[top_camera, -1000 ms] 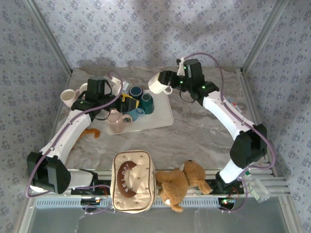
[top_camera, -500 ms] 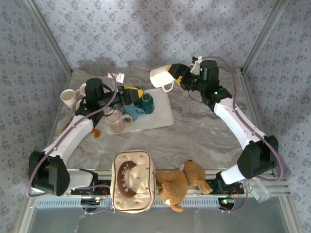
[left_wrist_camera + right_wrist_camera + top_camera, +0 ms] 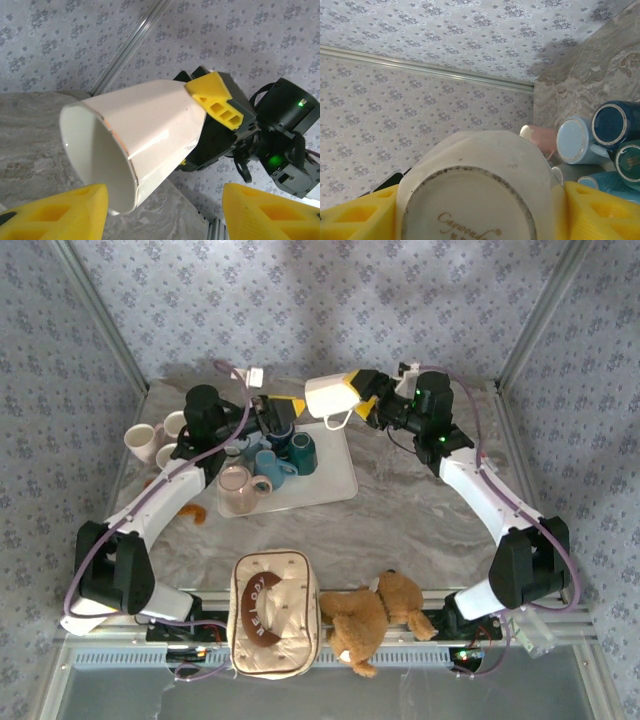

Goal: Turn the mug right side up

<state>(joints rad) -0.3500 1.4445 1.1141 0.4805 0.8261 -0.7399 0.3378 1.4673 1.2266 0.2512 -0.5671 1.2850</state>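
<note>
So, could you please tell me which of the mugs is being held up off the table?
The white mug, clamped sideways in the right gripper; the others rest on the tray or table.

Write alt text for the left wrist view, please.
A white mug, held sideways by its base in the right hand, points its open mouth toward the camera. Below, the left hand has its yellow fingers open.

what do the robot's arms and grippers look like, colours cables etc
The left arm and right arm have white link shells, bulky black joint housings and thin lilac cables looping alongside; green lights glow on the right wrist. The left gripper and right gripper have bright yellow wedge fingers with rectangular cut-outs.
</note>
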